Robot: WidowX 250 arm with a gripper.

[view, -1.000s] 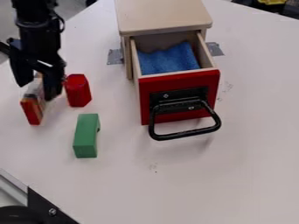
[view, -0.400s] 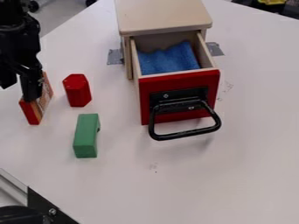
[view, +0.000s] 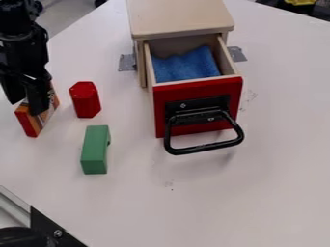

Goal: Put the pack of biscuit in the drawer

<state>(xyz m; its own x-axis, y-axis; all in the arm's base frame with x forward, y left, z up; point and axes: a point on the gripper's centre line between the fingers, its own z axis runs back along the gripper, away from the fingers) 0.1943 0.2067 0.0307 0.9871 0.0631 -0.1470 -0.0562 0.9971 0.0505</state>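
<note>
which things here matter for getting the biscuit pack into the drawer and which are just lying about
For the job:
biscuit pack
open drawer
gripper

Just lying about:
red block
green block
blue cloth inside the drawer

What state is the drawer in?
The red-fronted wooden drawer is open: it juts out from its pale wooden cabinet, exposing the blue cloth inside.

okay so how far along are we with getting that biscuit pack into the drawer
Done: the drawer is already pulled open, with a blue cloth inside. In hand: the claw is down at the biscuit pack, its fingers apart, so a grasp doesn't look settled. Left: grip the pack, lift it, carry it over and set it in the drawer.
</note>
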